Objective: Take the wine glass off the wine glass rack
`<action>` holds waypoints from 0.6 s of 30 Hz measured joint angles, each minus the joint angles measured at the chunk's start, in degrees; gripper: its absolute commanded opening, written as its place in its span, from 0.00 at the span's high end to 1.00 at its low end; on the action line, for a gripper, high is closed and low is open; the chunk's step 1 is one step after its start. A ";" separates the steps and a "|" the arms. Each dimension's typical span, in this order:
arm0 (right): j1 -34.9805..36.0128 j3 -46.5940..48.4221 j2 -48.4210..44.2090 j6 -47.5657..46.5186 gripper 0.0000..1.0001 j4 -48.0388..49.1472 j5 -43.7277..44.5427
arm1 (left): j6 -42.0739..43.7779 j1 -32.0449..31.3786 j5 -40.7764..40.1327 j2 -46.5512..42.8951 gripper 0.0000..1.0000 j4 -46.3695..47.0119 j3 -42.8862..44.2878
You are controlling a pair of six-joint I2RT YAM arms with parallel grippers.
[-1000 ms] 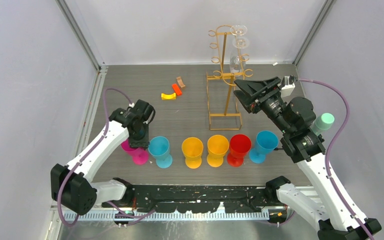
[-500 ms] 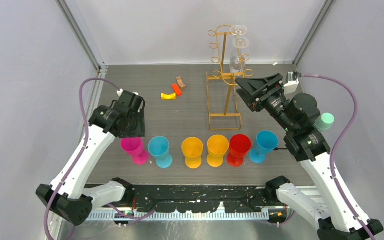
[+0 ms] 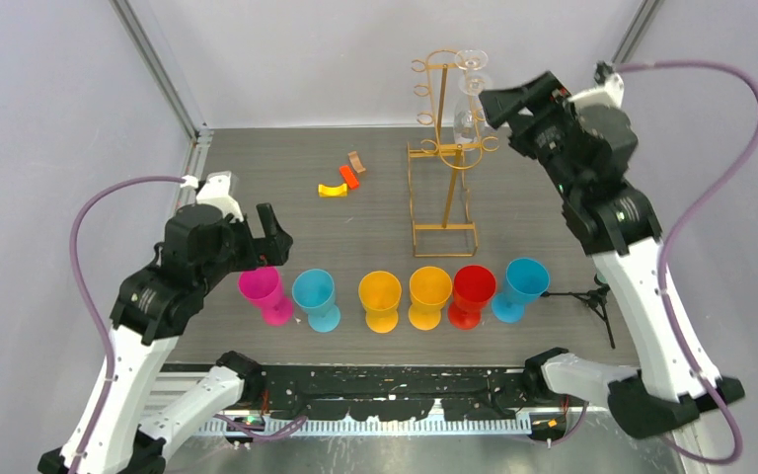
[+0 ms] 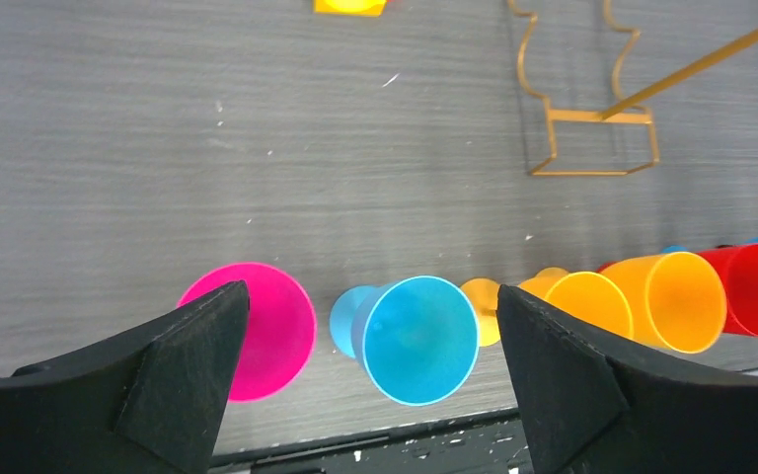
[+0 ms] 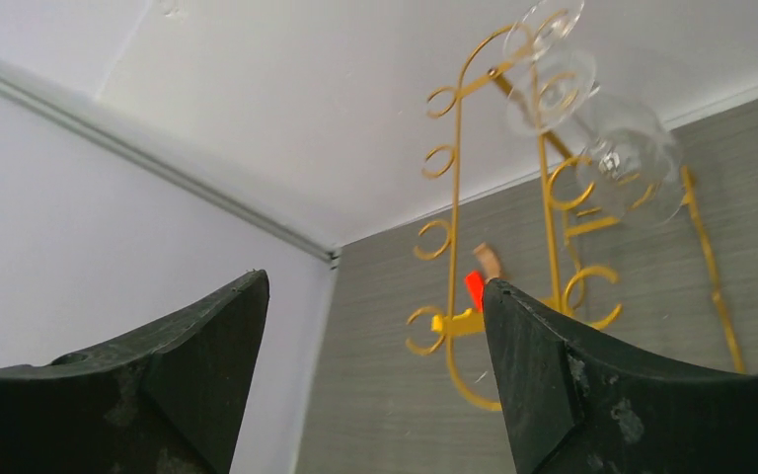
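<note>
Hanging wine glass (image 5: 630, 163) clear in right wrist view, faint from overhead.

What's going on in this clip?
The right gripper, jaws open, is raised beside the wine glass rack, facing the wine glass that hangs upside down near its top, not touching it. The left gripper, open, hovers over the pink goblet and blue goblet at the left end of a row. The glass is not yet off.
</note>
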 measured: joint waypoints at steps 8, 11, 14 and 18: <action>-9.16 15.80 19.69 -8.72 0.15 -6.62 -2.12 | 1.99 0.00 2.51 -3.54 0.00 6.08 -1.88; -12.09 18.91 25.31 -9.57 0.15 -8.85 -3.74 | 2.14 0.00 2.73 -2.64 0.00 6.78 -1.88; -13.99 23.15 30.56 -9.60 0.15 -10.16 -6.86 | 1.97 0.00 3.54 -0.79 0.00 7.13 -1.88; -14.71 27.19 35.69 -9.25 0.16 -9.77 -10.32 | 1.40 0.00 5.11 2.03 0.00 7.58 -1.88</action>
